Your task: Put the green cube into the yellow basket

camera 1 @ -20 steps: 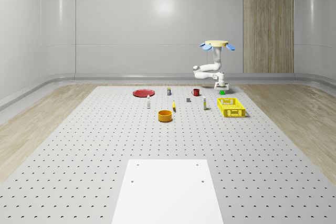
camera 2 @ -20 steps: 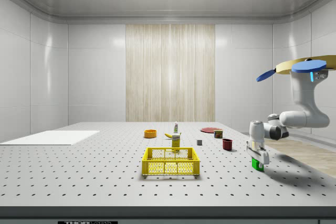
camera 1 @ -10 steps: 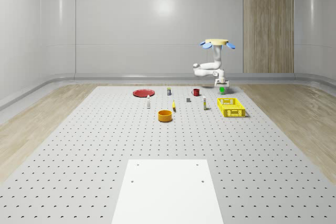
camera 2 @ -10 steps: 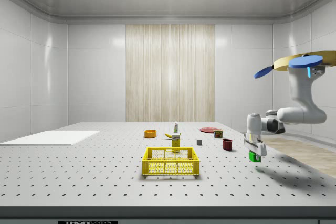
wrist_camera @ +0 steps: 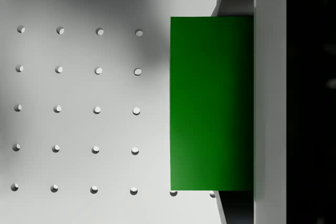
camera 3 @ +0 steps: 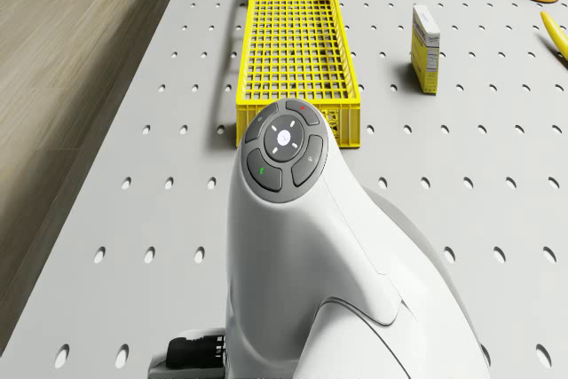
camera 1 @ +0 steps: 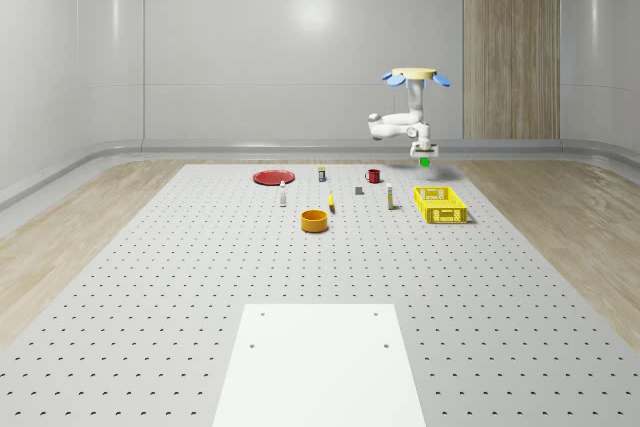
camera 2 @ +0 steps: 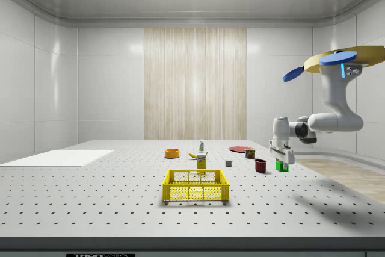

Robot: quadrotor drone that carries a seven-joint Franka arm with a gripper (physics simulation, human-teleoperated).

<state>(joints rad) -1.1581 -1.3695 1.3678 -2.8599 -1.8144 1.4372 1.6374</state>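
- right now my gripper (camera 2: 281, 159) is clamped on the green cube (camera 2: 281, 165), aloft short of the yellow basket (camera 2: 196, 185); drone (camera 2: 337, 64) hovers behind.
- i'd worry that letting go before it's over the basket drops the cube on the table (camera 2: 90, 203).

Drone (camera 2: 346, 59): flat tan-yellow disc body, blue rotor discs at rim, short cyan light strip on white neck below. Arm (camera 2: 328, 121): glossy white rounded links, dark grey bands at joints. Wrist cap (camera 3: 284, 144): grey round pad with raised segmented buttons, small red mark and green mark. Gripper (camera 2: 280, 155): white housing, light grey fingers, black block at base
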